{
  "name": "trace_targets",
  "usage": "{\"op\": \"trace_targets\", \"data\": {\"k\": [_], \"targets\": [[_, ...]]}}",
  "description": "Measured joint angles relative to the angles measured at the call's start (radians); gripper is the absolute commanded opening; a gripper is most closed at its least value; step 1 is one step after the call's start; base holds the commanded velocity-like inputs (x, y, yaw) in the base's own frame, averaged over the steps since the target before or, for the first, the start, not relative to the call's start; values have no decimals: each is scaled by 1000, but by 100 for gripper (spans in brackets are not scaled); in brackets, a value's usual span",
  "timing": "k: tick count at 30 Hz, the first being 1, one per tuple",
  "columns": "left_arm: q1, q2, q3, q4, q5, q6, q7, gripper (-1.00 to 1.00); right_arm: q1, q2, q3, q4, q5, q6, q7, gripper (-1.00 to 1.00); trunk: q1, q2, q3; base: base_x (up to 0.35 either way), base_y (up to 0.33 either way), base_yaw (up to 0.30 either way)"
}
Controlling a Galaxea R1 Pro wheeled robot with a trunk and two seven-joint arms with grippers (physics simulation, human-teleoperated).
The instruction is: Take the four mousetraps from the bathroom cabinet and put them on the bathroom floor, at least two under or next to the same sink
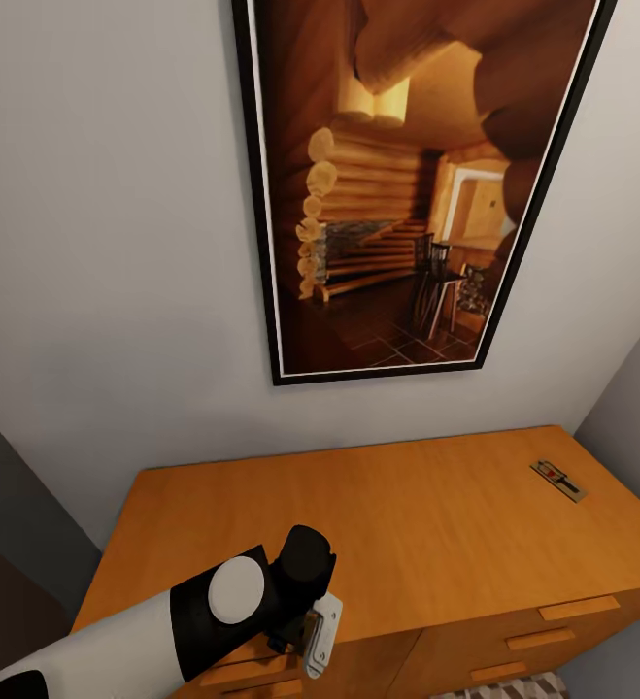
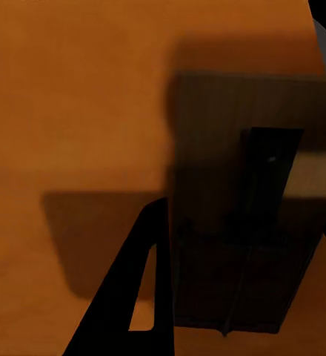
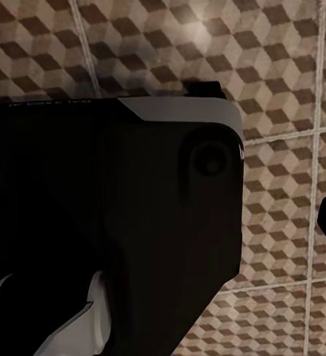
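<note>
Mousetrap-sized dark metal parts on a tan wooden board [image 2: 237, 222] sit close against the left tool [image 2: 144, 297] in the left wrist view, over the orange-brown cabinet top; I cannot tell whether that tool is spread, closed or pinching the board. From the head view the white-and-black left arm [image 1: 164, 621] reaches over the near front edge of the low orange-brown wooden cabinet [image 1: 378, 515], above drawers with wooden bar handles [image 1: 579, 608]. The flat tabletop is bare across its middle. 1 small flat tan mousetrap [image 1: 558, 480] lies near the far right corner. Behind, a black-framed log-cabin picture [image 1: 407, 184] hangs on the pale grey wall [image 1: 96, 243]. The right wrist view shows cube-patterned brown and beige floor tiles [image 3: 281, 67].
</note>
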Motion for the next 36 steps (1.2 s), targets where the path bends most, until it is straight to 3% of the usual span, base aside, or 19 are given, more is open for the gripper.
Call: {"op": "trace_targets", "data": {"k": [22,27,36], "targets": [[4,1,6,-4,-4,-1,2,-100,0,0,0,0,0,0,0,100,0,0,0,0,0,0],[22,1,75,-47,-10,6,7,-100,0,0,0,0,0,0,0,100,1,1,0,0,0,0],[22,6,144,-155,-9,6,5,-100,0,0,0,0,0,0,0,100,1,1,0,0,0,0]]}}
